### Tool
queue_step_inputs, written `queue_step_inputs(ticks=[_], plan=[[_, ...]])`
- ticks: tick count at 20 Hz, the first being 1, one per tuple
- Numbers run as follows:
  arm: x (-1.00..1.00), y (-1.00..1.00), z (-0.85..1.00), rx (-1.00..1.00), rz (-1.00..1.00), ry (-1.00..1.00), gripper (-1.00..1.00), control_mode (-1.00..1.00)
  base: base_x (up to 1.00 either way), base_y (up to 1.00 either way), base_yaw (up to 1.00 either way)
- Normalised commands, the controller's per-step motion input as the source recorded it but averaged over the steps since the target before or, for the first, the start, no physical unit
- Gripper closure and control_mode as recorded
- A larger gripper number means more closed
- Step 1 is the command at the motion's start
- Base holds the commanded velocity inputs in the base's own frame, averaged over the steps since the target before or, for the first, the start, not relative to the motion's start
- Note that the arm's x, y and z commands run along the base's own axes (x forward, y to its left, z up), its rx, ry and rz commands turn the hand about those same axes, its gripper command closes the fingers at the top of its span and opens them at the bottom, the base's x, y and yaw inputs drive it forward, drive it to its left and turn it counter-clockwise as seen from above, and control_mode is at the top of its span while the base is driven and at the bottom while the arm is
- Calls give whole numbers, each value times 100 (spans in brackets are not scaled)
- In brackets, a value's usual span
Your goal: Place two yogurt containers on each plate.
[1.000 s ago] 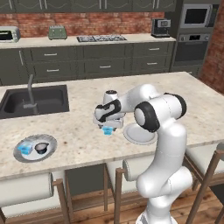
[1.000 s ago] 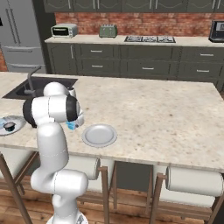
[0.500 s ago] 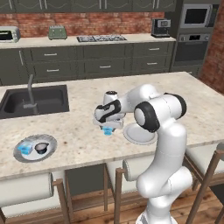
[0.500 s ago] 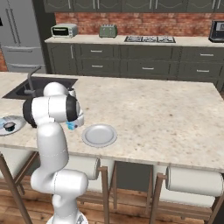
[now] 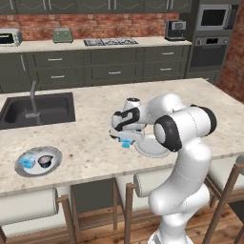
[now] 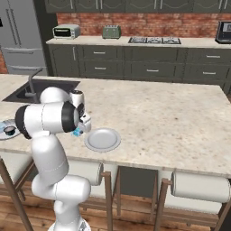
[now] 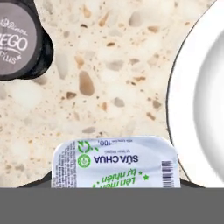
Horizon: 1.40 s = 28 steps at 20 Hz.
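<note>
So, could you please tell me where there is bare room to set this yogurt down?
The near plate right of the gripper is bare, as is the counter beyond it. The far plate by the sink is crowded: a blue cup and a dark cup already sit there.

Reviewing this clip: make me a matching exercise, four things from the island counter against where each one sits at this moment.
Things:
1. near plate
2. far plate
3. light blue yogurt cup
4. dark yogurt cup

Places:
A. bare counter, beside the near plate
B. at the gripper, off the plates
C. by the sink, with two cups on it
D. beside the arm, nothing on it

Pairs: 1-D, 2-C, 3-B, 4-A
</note>
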Motion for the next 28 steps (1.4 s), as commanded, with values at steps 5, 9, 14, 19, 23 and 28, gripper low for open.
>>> queue_step_inputs(ticks=[5, 9, 14, 19, 23, 28], plan=[[-21, -80, 19, 0, -4, 0, 100, -100, 0, 0, 0], [-14, -95, 11, 0, 0, 0, 100, -100, 0, 0, 0], [-1, -87, 1, -3, -1, 0, 100, -100, 0, 0, 0], [2, -62, -7, -8, -1, 0, 100, -100, 0, 0, 0], [0, -12, -12, -3, 0, 0, 100, -100, 0, 0, 0], [0, 0, -7, 0, -5, -2, 100, -100, 0, 0, 0]])
